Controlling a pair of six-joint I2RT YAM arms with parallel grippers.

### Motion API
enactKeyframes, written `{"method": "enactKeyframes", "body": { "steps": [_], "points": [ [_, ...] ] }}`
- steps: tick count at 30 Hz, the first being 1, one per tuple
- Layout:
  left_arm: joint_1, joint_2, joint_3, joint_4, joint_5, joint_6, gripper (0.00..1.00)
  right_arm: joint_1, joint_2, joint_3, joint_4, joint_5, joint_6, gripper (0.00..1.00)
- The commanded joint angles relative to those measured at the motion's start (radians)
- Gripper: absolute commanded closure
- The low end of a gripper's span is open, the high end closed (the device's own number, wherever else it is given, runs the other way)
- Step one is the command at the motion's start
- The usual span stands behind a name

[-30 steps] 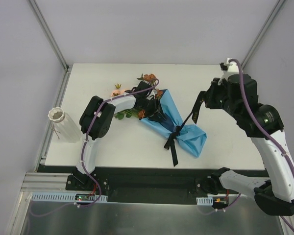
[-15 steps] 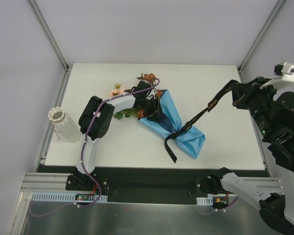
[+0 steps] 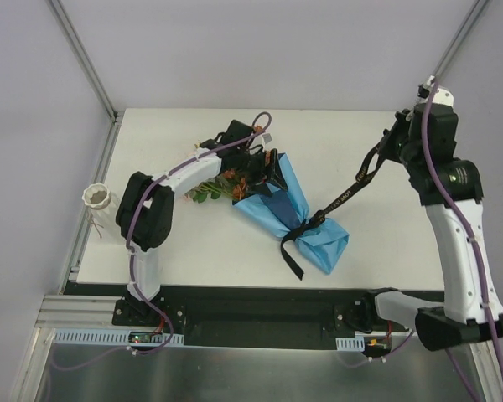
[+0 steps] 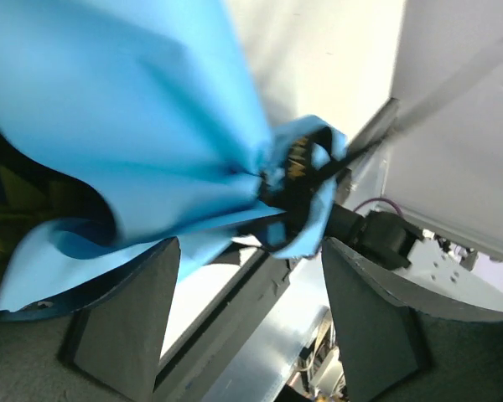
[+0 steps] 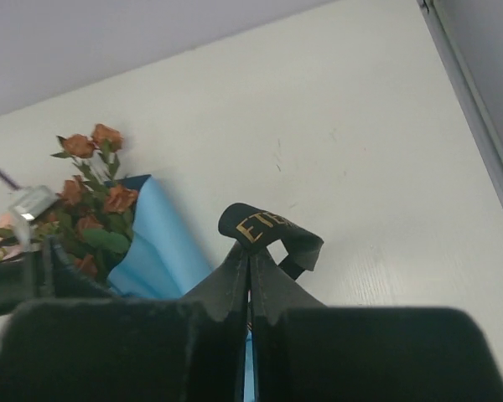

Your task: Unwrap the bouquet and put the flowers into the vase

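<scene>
Pull the black ribbon (image 3: pixel 345 191) taut toward the far right with the right gripper (image 5: pixel 250 280), clamped on its free end, until the knot slips. Clear the bouquet (image 3: pixel 292 209), lying mid-table (image 3: pixel 193 251), with the left gripper (image 4: pixel 250 276), rising open above the wrap. Expect a smooth, creased blue paper (image 4: pixel 134 109) cone and flat, woven, lettered ribbon. Note the white ribbed vase (image 3: pixel 98 199) at the left edge.

Plain sky-blue across the paper (image 3: pixel 278 199). Black with gold lettering on the ribbon (image 5: pixel 260 228) tied round that paper. Rust-orange on the roses (image 5: pixel 117 199) at the paper's open mouth, green on the leaves (image 3: pixel 206 193) beside it. Ribbed white on the vase (image 3: pixel 101 209), well left of the paper. Off-white on the table (image 3: pixel 201 243) under the paper.
</scene>
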Motion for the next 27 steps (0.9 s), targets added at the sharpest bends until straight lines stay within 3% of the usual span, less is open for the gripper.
{"method": "enactKeyframes", "body": {
  "steps": [1, 8, 10, 12, 15, 18, 19, 23, 27],
  "points": [
    [0.010, -0.155, 0.055, -0.014, 0.082, 0.081, 0.32, -0.131, 0.116, -0.004, -0.050, -0.186, 0.055, 0.99],
    [-0.013, -0.303, -0.041, -0.020, 0.129, 0.178, 0.45, -0.249, 0.372, 0.072, -0.225, -0.322, 0.072, 0.99],
    [-0.034, -0.341, -0.064, -0.028, 0.120, 0.221, 0.45, -0.283, 0.447, 0.084, -0.271, -0.359, 0.057, 0.88],
    [-0.050, -0.363, -0.083, -0.040, 0.088, 0.248, 0.38, -0.282, 0.492, 0.083, -0.334, -0.390, 0.028, 0.63],
    [-0.097, -0.357, -0.078, -0.066, 0.054, 0.313, 0.33, -0.272, 0.454, -0.014, -0.325, -0.422, 0.011, 0.50],
    [-0.148, -0.320, -0.038, -0.091, 0.024, 0.368, 0.38, -0.231, 0.358, -0.156, -0.279, -0.445, -0.006, 0.45],
    [-0.157, -0.306, -0.029, -0.094, 0.005, 0.382, 0.45, -0.216, 0.331, -0.189, -0.270, -0.448, -0.009, 0.44],
    [-0.200, -0.219, 0.047, -0.122, -0.004, 0.385, 0.52, -0.128, 0.215, -0.365, -0.233, -0.487, 0.014, 0.44],
    [-0.240, -0.107, 0.123, -0.157, -0.035, 0.377, 0.50, -0.053, 0.086, -0.545, -0.158, -0.566, 0.095, 0.63]
  ]
}}
